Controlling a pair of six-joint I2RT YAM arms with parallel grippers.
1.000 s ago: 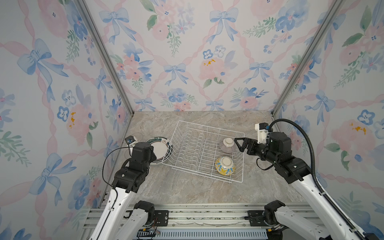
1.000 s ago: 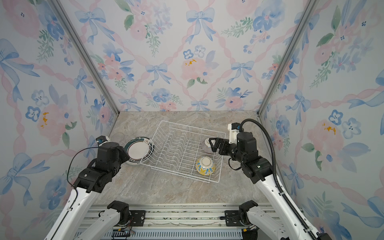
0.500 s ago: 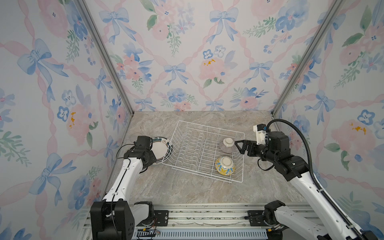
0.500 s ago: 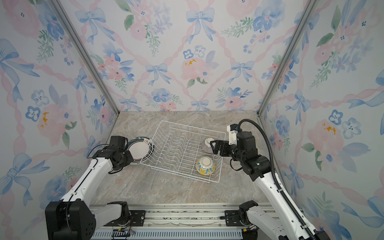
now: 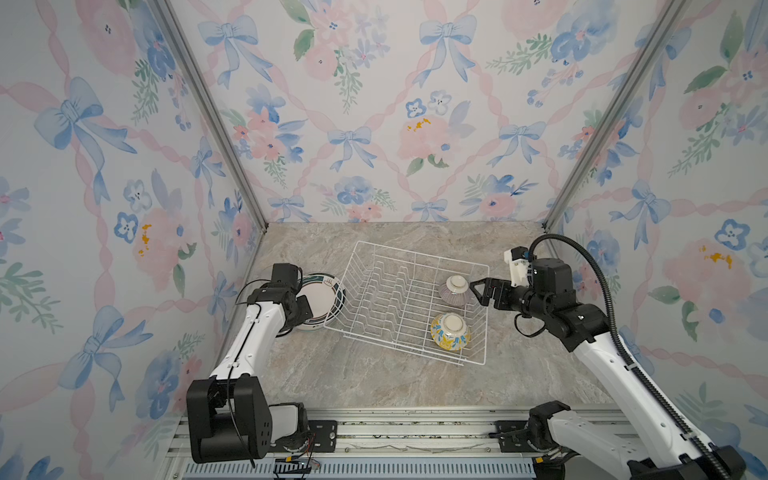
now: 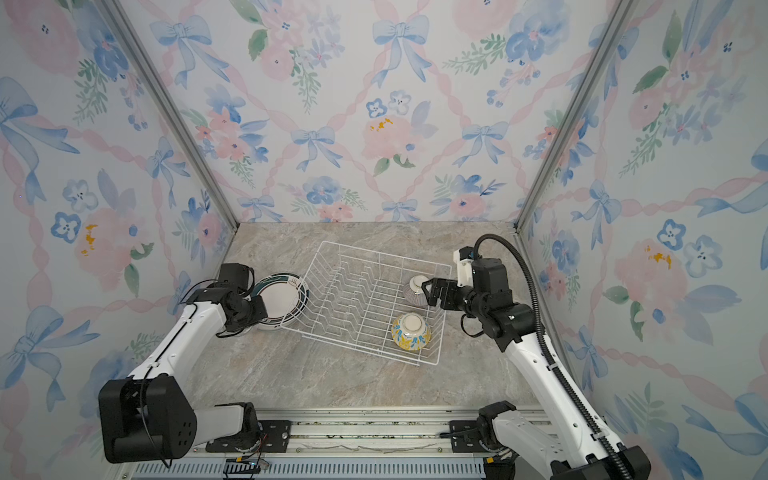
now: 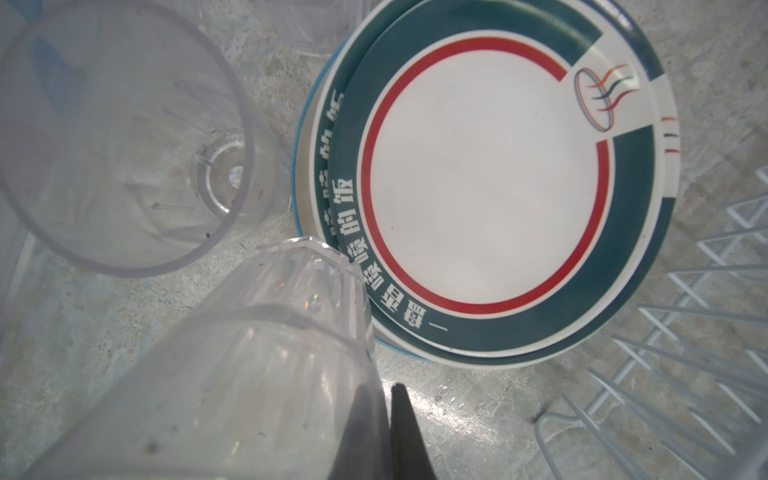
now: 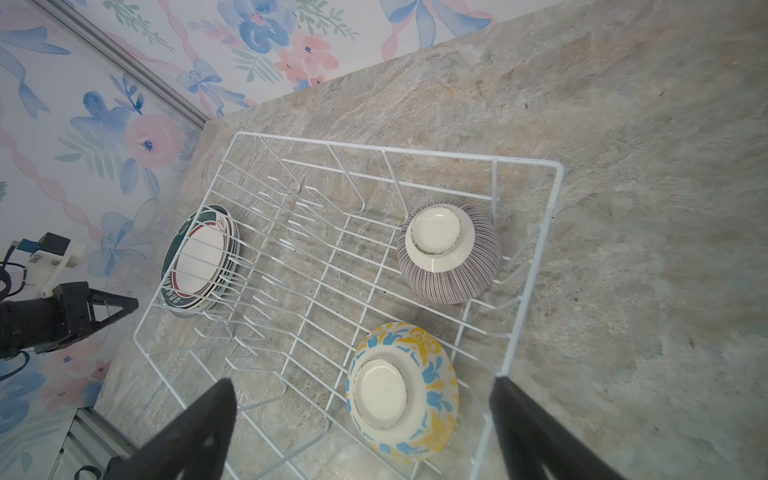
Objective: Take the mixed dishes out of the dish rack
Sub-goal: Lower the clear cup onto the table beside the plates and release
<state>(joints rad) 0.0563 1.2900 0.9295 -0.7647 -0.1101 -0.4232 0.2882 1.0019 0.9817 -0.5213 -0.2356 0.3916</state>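
Note:
The white wire dish rack (image 5: 422,253) (image 6: 386,253) holds two upturned bowls: a purple-striped bowl (image 5: 456,290) (image 8: 449,253) and a yellow-blue floral bowl (image 5: 450,331) (image 6: 410,331) (image 8: 403,390). My right gripper (image 5: 478,293) (image 6: 430,293) (image 8: 363,382) hangs open over the rack's right side, beside the striped bowl. A stack of green-rimmed plates (image 5: 322,301) (image 7: 486,191) lies on the table left of the rack. My left gripper (image 5: 305,311) (image 7: 384,399) is low beside the stack, shut on the wall of a clear glass cup (image 7: 257,365).
Another clear cup (image 7: 124,137) stands upright on the marble table near the plates, and part of a further cup (image 7: 324,25) shows behind it. Floral walls close in the left, back and right sides. The rack's near corner (image 7: 665,415) lies close to the left gripper.
My left arm has swung down from a raised pose and reached out to the table beside the plate stack. The right gripper has edged slightly towards the striped bowl, still open.

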